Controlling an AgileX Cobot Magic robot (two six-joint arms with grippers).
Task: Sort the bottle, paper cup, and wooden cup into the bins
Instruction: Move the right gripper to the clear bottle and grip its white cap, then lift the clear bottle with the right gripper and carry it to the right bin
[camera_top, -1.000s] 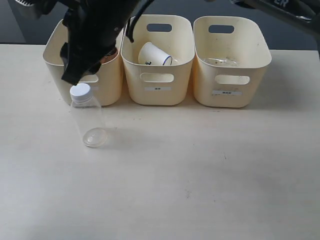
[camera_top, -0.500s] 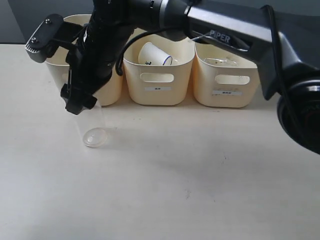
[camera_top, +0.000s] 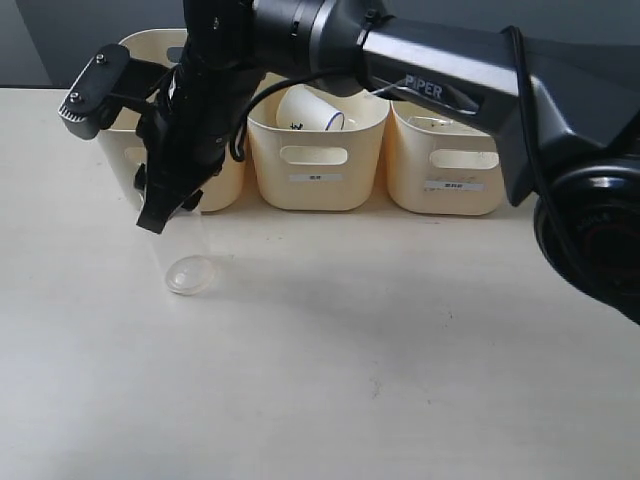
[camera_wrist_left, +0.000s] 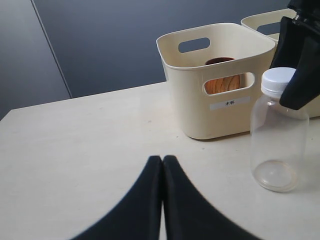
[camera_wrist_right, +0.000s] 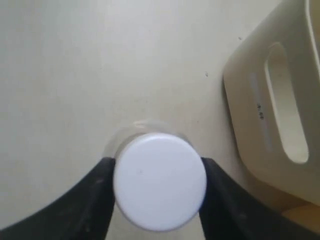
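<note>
The bottle (camera_wrist_left: 279, 139) stands upright on the table (camera_top: 400, 350), just in front of the leftmost bin (camera_wrist_left: 215, 85). The right gripper (camera_wrist_right: 159, 197) reaches across from the right side, its fingers (camera_wrist_right: 95, 195) set on either side of the white cap (camera_wrist_right: 160, 187), touching or nearly touching it. The left gripper (camera_wrist_left: 162, 200) hangs low over the table with its fingers pressed together, empty. The wooden cup (camera_wrist_left: 222, 82) sits in the leftmost bin, and the paper cup (camera_top: 308, 108) lies tipped in the middle bin (camera_top: 316, 150).

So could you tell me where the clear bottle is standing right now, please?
The bottle stands upright on the table at the exterior view's left, just in front of the leftmost bin, with the right pincer around its cap.
</note>
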